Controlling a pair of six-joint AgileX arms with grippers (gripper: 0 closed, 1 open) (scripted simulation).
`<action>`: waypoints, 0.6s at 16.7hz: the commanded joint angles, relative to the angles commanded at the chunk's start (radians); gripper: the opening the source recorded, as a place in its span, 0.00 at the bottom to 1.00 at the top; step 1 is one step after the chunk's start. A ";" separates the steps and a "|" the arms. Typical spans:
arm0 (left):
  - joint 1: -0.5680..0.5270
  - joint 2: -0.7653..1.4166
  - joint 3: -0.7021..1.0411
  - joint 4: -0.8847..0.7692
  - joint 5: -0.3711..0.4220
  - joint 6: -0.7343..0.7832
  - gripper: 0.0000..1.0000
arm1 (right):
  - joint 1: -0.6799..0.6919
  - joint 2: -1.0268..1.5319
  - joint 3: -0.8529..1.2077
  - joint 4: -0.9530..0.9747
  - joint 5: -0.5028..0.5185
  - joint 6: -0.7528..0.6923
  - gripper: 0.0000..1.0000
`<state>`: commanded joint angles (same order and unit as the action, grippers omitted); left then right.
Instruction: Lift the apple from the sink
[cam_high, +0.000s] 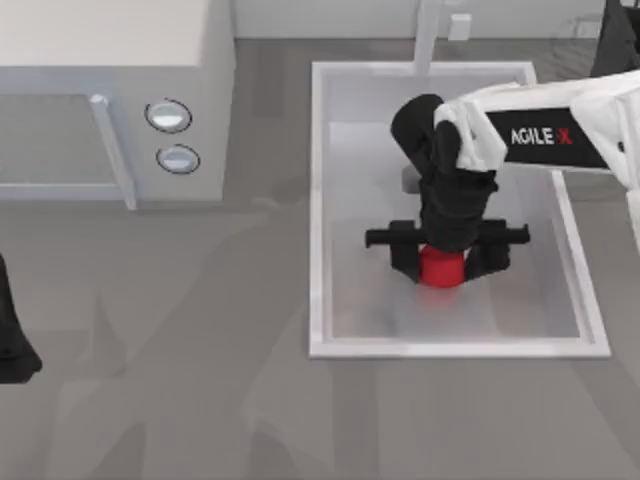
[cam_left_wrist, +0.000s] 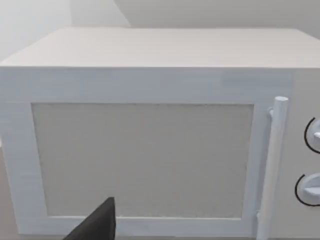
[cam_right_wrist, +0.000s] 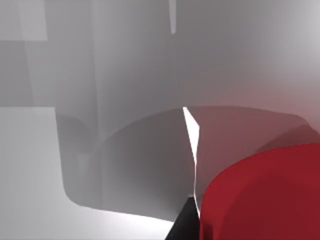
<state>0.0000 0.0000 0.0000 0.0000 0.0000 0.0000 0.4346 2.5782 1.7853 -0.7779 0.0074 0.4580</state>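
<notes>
The apple (cam_high: 440, 268) sits on the floor of the sink (cam_high: 320, 200), nearer its front rim. The right pincer (cam_high: 441, 262) stands over it, fingers either side; whether they are clenched cannot be told. The left pincer (cam_high: 12, 345) is parked at the tabletop's left edge, facing the microwave (cam_high: 120, 60).

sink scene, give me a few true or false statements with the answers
1. The apple lies inside the sink. True.
2. The right claw is over the microwave. False: it is down in the sink, astride the apple.
3. The microwave door is open. False: it is shut, as the left wrist view shows.
4. The left arm is parked at the table's left edge, away from the sink. True.
5. The apple is green. False: it is bright red.
</notes>
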 joint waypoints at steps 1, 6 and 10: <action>0.000 0.000 0.000 0.000 0.000 0.000 1.00 | 0.000 0.000 0.000 0.000 0.000 0.000 0.00; 0.000 0.000 0.000 0.000 0.000 0.000 1.00 | 0.000 0.000 0.000 0.000 0.000 0.000 0.00; 0.000 0.000 0.000 0.000 0.000 0.000 1.00 | -0.002 -0.045 0.046 -0.057 0.019 -0.008 0.00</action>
<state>0.0000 0.0000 0.0000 0.0000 0.0000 0.0000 0.4323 2.5330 1.8313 -0.8352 0.0262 0.4504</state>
